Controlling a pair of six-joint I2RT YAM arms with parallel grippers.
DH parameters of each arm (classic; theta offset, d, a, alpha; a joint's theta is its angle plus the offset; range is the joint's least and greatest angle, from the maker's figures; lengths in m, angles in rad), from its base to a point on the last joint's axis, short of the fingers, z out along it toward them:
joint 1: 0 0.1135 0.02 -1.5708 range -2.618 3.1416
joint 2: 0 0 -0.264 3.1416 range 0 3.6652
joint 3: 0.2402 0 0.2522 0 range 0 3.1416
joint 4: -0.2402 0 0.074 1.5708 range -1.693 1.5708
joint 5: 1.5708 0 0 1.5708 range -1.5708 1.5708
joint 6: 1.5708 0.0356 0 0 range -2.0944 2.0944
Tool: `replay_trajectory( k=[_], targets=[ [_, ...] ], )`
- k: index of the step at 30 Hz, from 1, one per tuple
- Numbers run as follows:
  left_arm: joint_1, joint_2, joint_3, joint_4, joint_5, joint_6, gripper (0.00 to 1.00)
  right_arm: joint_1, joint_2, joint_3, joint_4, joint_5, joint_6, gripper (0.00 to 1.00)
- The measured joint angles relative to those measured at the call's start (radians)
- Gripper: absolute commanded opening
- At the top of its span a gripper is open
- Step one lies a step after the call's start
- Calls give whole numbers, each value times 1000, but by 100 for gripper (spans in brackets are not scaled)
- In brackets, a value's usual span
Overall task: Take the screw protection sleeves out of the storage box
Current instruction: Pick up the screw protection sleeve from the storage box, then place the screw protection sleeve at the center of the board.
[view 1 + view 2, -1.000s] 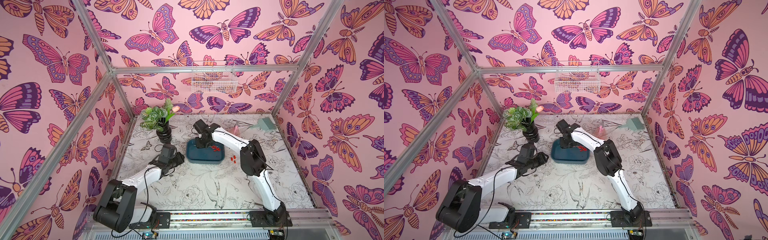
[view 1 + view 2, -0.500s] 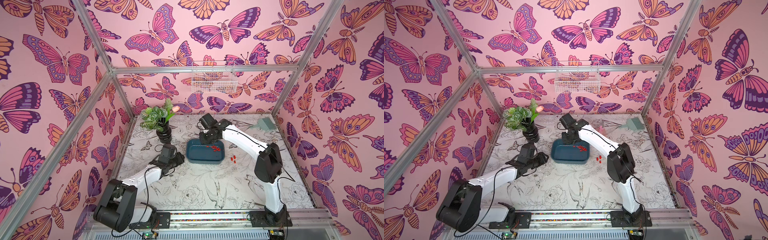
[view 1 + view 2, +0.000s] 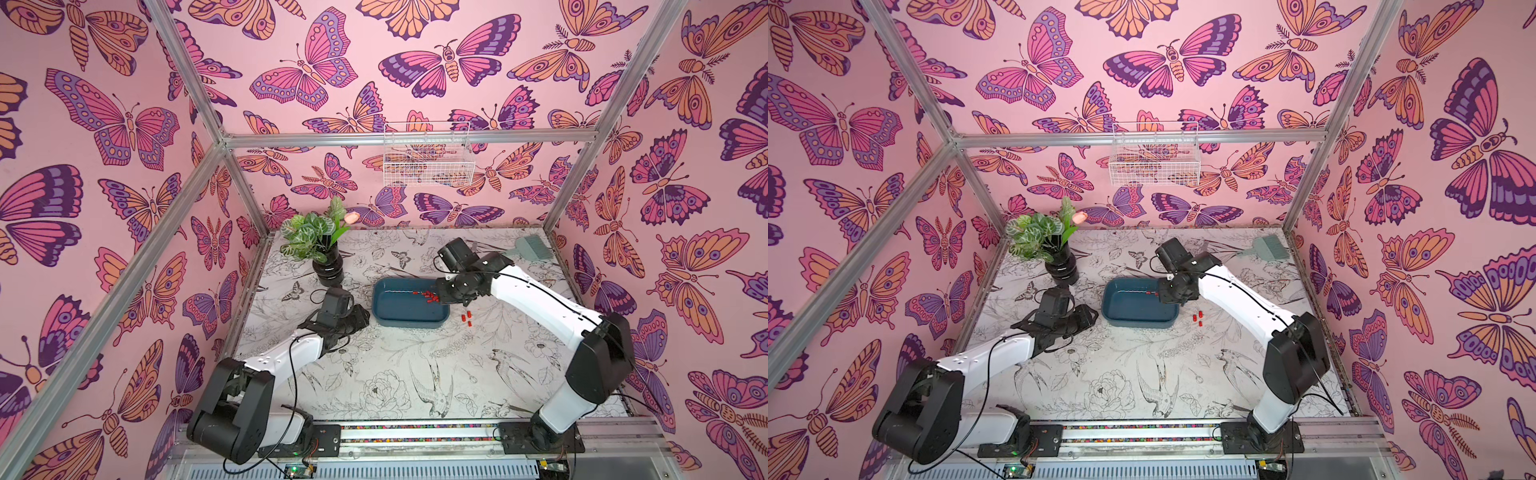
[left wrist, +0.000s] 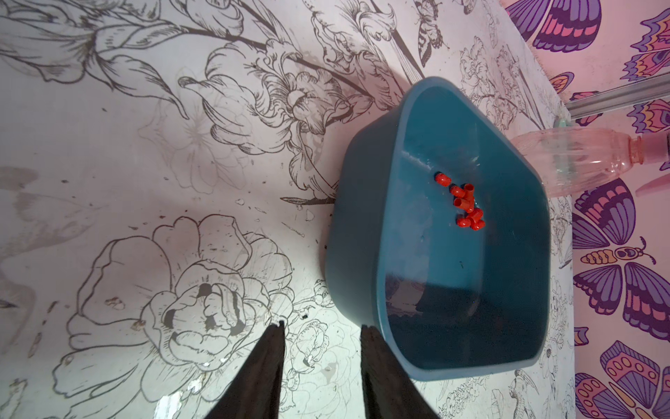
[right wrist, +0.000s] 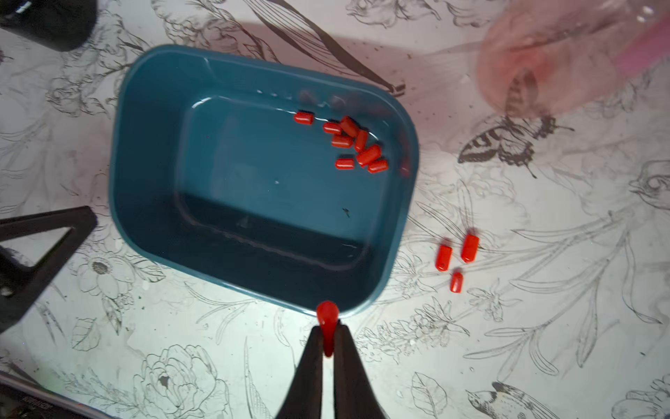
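The teal storage box (image 3: 399, 316) (image 3: 1129, 318) (image 5: 224, 174) lies mid-table. Several red screw protection sleeves (image 3: 430, 296) (image 4: 466, 206) (image 5: 357, 145) are clustered at its right end. Three more sleeves (image 3: 466, 318) (image 3: 1198, 316) (image 5: 455, 257) lie on the table just right of the box. My right gripper (image 5: 328, 328) (image 3: 451, 291) hangs over the box's right end, shut on one red sleeve (image 5: 327, 315) that pokes out past the tips. My left gripper (image 4: 322, 328) (image 3: 355, 320) is open and empty, low beside the box's (image 4: 362, 225) left end.
A plant in a black vase (image 3: 328, 266) stands at the back left. A clear plastic bottle (image 4: 580, 159) (image 5: 562, 54) lies behind the box. A grey-green brush (image 3: 532, 247) is at the back right. A white wire basket (image 3: 428, 158) hangs on the back wall.
My right gripper has travelled from the box's back left toward its right end, still shut. The left arm has not moved.
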Motion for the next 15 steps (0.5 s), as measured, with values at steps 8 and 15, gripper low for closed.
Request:
replay_trajectory(
  k=[8, 15],
  targets=[
    [0, 0, 0, 0, 1, 0, 40, -114, -78, -149, 11, -6, -26, 12],
    [0, 13, 0, 0, 1, 0, 40, -192, -89, -201, 52, -27, -50, 12]
  ],
)
